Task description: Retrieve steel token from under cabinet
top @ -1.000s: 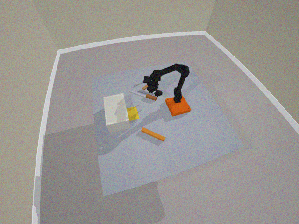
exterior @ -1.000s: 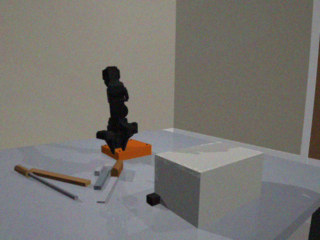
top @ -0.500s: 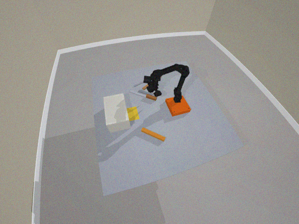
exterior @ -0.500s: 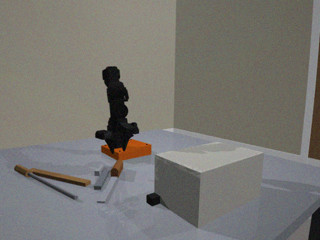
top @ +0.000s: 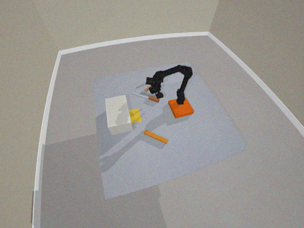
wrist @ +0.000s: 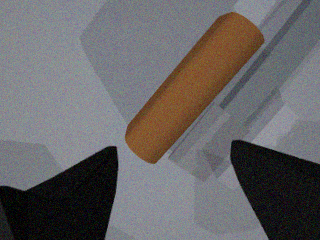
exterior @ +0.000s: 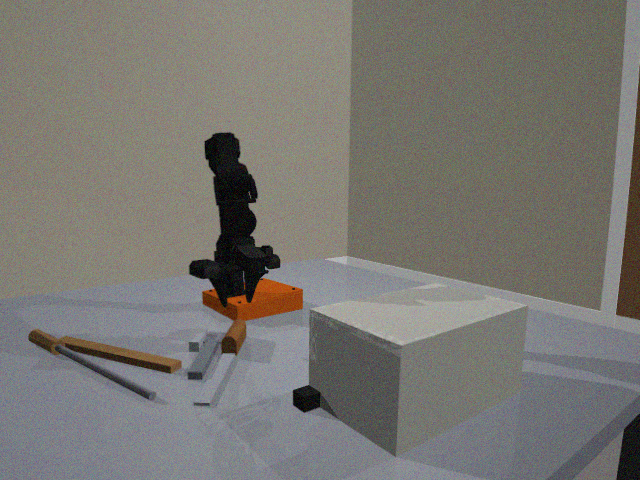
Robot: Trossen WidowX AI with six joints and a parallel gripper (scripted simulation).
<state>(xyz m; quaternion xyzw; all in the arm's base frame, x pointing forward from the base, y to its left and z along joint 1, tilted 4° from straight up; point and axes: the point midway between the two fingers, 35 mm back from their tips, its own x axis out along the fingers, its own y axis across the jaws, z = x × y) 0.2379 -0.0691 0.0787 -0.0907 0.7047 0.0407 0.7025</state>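
The white cabinet (top: 115, 105) (exterior: 454, 361) stands on the table, with the yellow marked area (top: 136, 115) at its front. No token can be made out, and the vent slots are not visible. A tool with a thick orange-brown handle (top: 154, 99) (exterior: 234, 336) (wrist: 195, 87) and a long flat pale blade (top: 139, 95) (exterior: 221, 379) lies on the table. My gripper (top: 156, 92) (exterior: 237, 302) (wrist: 175, 152) points down, open and empty, above the table near the handle's rear end. In the wrist view the handle lies diagonally ahead of the fingertips, its near end between their lines.
A grey bar (exterior: 204, 357) lies close beside the tool. A thin rod (top: 140, 85) (exterior: 103, 372) and a wooden bar (exterior: 121, 354) lie further to the side. A black cube (exterior: 306, 398) sits by the cabinet. Another orange bar (top: 156, 137) lies on the opposite side.
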